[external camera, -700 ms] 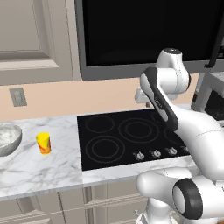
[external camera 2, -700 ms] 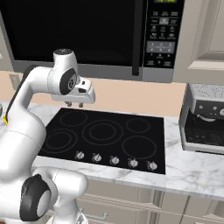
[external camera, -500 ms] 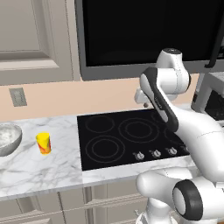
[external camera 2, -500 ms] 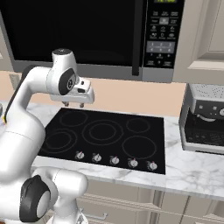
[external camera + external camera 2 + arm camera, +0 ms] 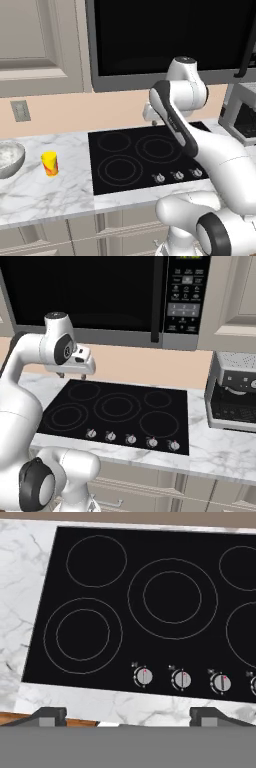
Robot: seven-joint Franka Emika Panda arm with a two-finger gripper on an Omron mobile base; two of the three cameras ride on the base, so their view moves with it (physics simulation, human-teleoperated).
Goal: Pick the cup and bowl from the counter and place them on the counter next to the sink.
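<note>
Claw: we are seeing the two-finger claw standing wide and holding nothing, hanging above the black glass cooktop
Cup: the small yellow tapered cup is sitting upright on the white marble table, left of the cooktop
Bowl: the wide grey-white bowl is resting near the cup, further left

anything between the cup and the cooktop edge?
No. In the left base view, bare marble counter separates the cup from the cooktop.
</note>
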